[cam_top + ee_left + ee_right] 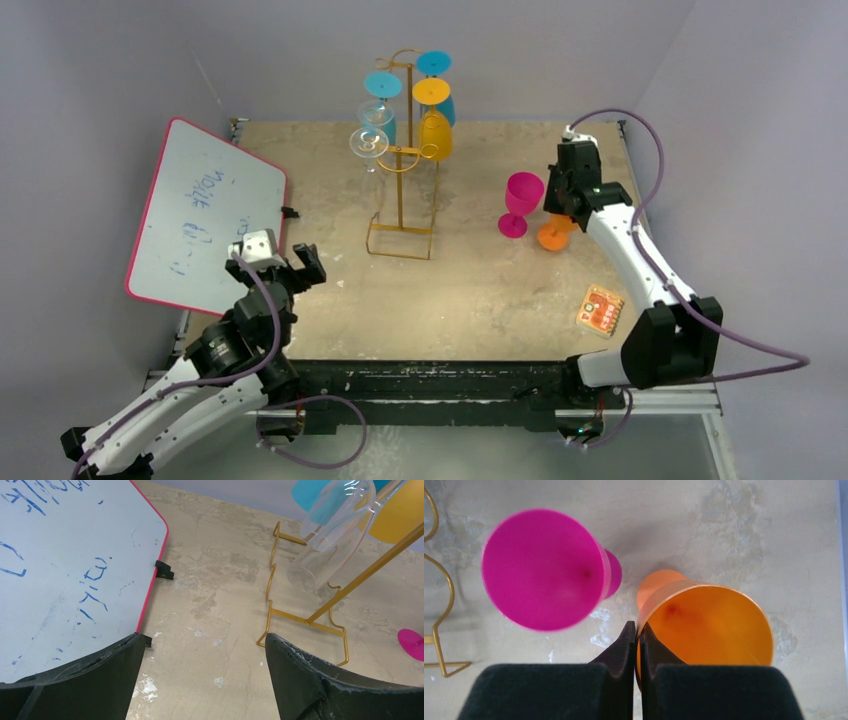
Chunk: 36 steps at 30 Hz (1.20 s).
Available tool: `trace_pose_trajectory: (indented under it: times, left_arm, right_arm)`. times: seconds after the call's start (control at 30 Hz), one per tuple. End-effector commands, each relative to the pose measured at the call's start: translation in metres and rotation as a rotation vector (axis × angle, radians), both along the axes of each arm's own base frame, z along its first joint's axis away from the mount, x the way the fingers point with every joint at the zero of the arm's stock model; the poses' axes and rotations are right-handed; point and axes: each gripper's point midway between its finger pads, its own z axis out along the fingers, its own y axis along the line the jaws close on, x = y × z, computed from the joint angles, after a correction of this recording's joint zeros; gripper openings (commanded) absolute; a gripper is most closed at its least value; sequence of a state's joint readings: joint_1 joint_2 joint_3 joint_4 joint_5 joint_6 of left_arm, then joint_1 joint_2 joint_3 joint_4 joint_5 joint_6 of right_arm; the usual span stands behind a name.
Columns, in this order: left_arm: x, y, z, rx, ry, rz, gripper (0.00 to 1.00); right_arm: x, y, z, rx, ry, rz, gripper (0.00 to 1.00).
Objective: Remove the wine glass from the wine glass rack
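The gold wire wine glass rack (404,160) stands at the back middle of the table, and its base (305,620) shows in the left wrist view. Two clear wine glasses (368,143) (330,540), two blue ones (383,86) and a yellow one (433,130) hang upside down on it. An orange wine glass (551,238) (709,620) is upright at the right, and my right gripper (561,214) (637,628) is shut on its rim. A magenta wine glass (520,200) (544,570) stands upright just left of it. My left gripper (287,264) (205,640) hangs open over bare table, left of the rack.
A red-edged whiteboard (205,215) (65,565) leans at the left, close beside my left gripper. A small orange card (601,309) lies near the right arm's base. Grey walls close off the back and sides.
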State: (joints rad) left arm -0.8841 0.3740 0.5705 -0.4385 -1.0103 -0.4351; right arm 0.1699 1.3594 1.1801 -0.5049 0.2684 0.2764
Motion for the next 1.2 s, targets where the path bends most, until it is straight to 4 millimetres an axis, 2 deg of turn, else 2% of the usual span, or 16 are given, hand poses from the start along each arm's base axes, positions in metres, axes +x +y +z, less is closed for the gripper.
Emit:
trace_pose_trajectory:
  times: [0.0,0.3,0.37,0.43,0.5,0.57,0.6,0.93,1.03,1.17]
  left_arm:
    - [-0.002,0.001,0.020,-0.049,-0.042,-0.009,0.91]
    - [-0.002,0.001,0.017,-0.049,-0.042,-0.011,0.91]
    - [-0.002,-0.001,0.017,-0.051,-0.041,-0.020,0.91]
    - [-0.002,-0.002,0.017,-0.051,-0.039,-0.024,0.91]
    - [-0.002,-0.001,0.017,-0.051,-0.038,-0.021,0.91]
    - [-0.001,-0.001,0.016,-0.049,-0.037,-0.016,0.91]
    - [-0.001,-0.001,0.016,-0.049,-0.037,-0.016,0.91]
    - [-0.001,-0.002,0.016,-0.043,-0.034,-0.018,0.91]
    - [-0.001,-0.002,0.016,-0.045,-0.035,-0.020,0.91]
    - [0.000,-0.002,0.017,-0.044,-0.035,-0.021,0.91]
  right_arm:
    - [0.032,0.003,0.023,-0.010,-0.089,0.028,0.00]
    - [0.047,0.015,0.000,0.027,-0.024,0.080,0.00]
    - [0.047,0.013,-0.001,0.019,-0.024,0.073,0.10]
    - [0.046,0.010,0.003,0.007,-0.028,0.061,0.26]
    - [0.045,0.009,0.009,0.004,-0.035,0.057,0.30]
    - [0.045,0.007,0.016,0.001,-0.053,0.046,0.43]
    - [0.044,0.006,0.021,0.001,-0.058,0.040,0.45]
    - [0.036,0.011,0.093,0.042,-0.212,0.072,0.45]
    - [0.033,0.024,0.116,0.095,-0.273,0.138,0.46]
    - [0.026,0.057,0.139,0.214,-0.342,0.299,0.49]
